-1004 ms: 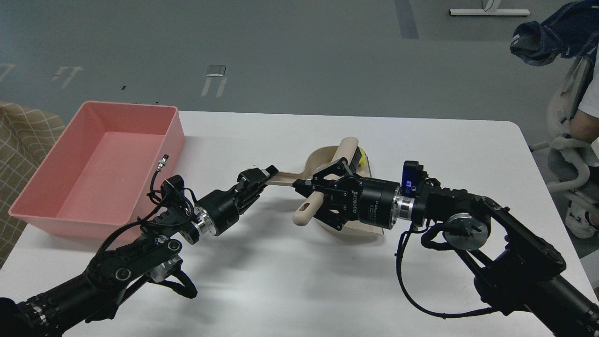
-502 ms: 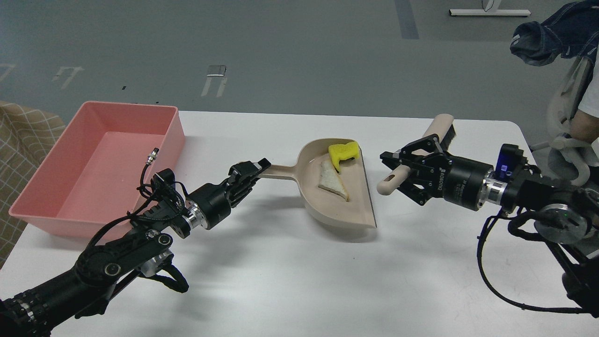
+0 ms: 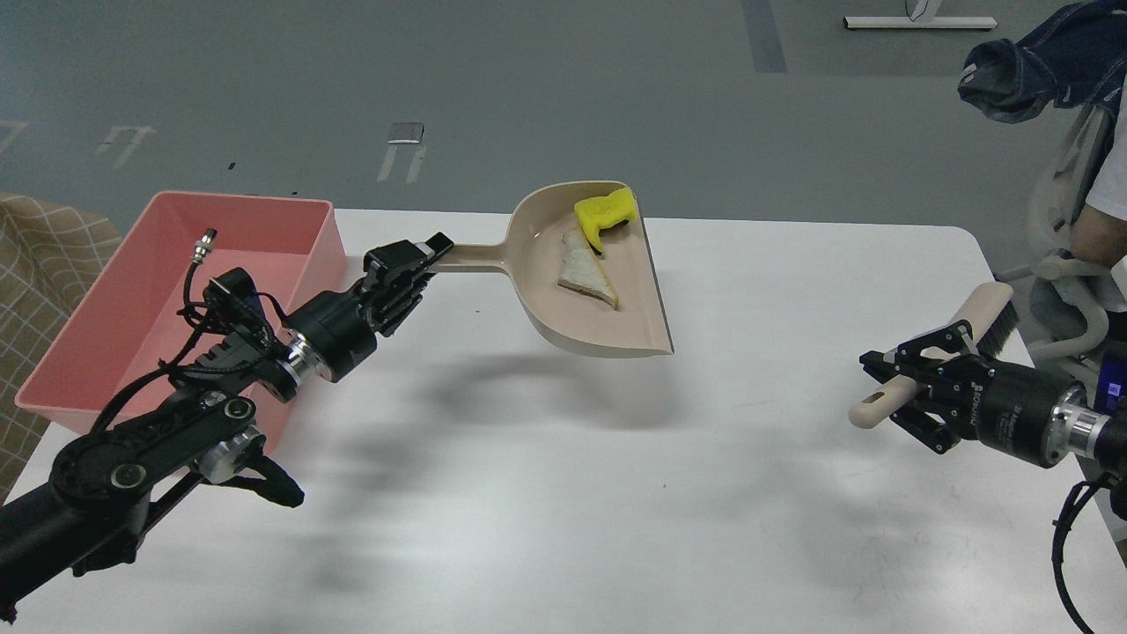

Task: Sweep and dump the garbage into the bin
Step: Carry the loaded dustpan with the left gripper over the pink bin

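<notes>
Beige plastic fills the left gripper, clamped on the handle of the dustpan, which hangs clear of the table with a yellow scrap and a bread slice inside. Carrying is in hand; next, swing leftward over the pink bin and tip. Far to the right, the right gripper grips the brush.

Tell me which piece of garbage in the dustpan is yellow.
The sponge, at the far edge of the dustpan. The other piece, the bread slice, is white and lies nearer the middle.
</notes>
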{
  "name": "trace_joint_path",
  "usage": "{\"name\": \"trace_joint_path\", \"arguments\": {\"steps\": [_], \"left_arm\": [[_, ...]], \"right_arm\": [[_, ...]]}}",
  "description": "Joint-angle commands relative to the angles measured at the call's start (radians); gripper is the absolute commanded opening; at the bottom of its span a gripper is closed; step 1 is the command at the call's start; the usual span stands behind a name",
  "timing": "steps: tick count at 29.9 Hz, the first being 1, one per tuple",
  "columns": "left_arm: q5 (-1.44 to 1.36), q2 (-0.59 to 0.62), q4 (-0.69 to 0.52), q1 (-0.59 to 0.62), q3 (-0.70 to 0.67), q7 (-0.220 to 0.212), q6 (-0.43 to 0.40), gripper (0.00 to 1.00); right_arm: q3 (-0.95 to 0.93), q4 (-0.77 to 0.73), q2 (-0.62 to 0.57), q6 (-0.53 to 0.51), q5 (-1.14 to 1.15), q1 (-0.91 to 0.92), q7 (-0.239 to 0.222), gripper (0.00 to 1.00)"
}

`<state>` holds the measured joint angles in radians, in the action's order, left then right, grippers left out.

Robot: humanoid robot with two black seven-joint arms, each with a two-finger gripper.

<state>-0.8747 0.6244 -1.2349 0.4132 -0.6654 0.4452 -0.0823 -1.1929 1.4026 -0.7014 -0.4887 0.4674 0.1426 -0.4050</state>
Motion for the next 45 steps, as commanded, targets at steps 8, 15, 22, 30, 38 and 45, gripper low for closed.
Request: {"name": "trace_joint_path", "arguments": {"steps": [8,15,22,30,38,45], "left_arm": [[0.045,0.244,-0.176,-0.146,-0.137,0.001,-0.01,0.19],[0.077,0.33,-0.175,-0.26,-0.193,0.044,-0.036,0.2],[0.169,0.409,-0.164,-0.295,-0.21,0.044,-0.037,0.2],[0.296,0.486,-0.138,-0.326,-0.21,0.044,-0.039,0.2],[0.329,0.505,-0.101,-0.329,-0.212,0.044,-0.039,0.2],[0.336,0.508,-0.101,-0.327,-0.226,0.044,-0.04,0.2]], "right_arm": [[-0.025,0.004,0.029,0.0,0.0,-0.015,0.0,0.0],[-0.024,0.004,0.033,0.0,0.004,-0.014,0.0,0.0],[-0.022,0.004,0.03,0.0,0.016,-0.032,-0.001,0.0],[-0.02,0.004,0.023,0.0,0.043,-0.034,-0.008,0.03],[-0.013,0.001,0.019,0.0,0.183,-0.034,-0.012,0.13],[-0.008,0.006,0.014,0.0,0.217,-0.113,-0.012,0.13]]}}
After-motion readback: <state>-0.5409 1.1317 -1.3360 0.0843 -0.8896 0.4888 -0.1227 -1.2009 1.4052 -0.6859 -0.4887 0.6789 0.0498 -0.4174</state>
